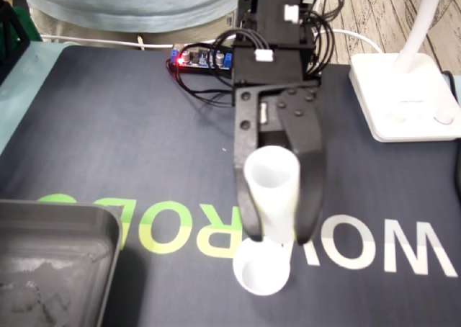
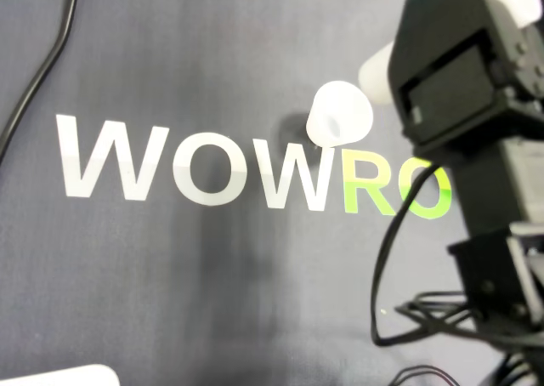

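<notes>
In the fixed view, the tool (image 1: 277,235) points down toward the counter mat (image 1: 130,140), and its two black jaws are clamped on the sides of the upper cup (image 1: 272,190), one jaw on each side. The upper cup is white and upright, with its open rim facing up. It is held off the mat, directly above the lower cup (image 1: 261,271). The lower cup is also white and stands on the mat with its mouth up, just in front of the pale lettering (image 1: 403,248). The base of the upper cup sits at the rim of the lower cup; whether the two touch cannot be told. In the overhead view, one white cup (image 2: 338,114) shows just above the gap between the white and green letters, beside the black arm (image 2: 463,71). A second white shape (image 2: 374,73) is partly hidden by the arm, and which cup is which cannot be told there. In the fixed view, a grey tray (image 1: 65,222) occupies the lower left corner, well apart from both cups. A white lamp base (image 1: 400,96) stands at the right edge, and a circuit board (image 1: 202,59) with a red light lies behind the arm.
</notes>
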Controlling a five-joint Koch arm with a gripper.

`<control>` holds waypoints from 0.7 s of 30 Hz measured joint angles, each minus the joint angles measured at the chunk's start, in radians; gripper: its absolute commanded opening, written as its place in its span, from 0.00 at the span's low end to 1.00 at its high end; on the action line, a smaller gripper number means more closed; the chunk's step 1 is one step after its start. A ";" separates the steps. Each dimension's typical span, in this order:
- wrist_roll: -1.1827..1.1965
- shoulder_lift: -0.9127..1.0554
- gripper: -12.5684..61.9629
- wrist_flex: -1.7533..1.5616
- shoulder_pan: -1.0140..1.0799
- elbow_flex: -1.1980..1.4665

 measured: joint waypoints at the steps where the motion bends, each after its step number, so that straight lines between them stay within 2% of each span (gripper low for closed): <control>1: -0.032 -0.014 0.21 0.000 -0.002 0.002; 10: -0.143 -0.124 0.21 0.000 -0.003 0.000; 21: -0.155 -0.241 0.21 -0.084 -0.005 0.000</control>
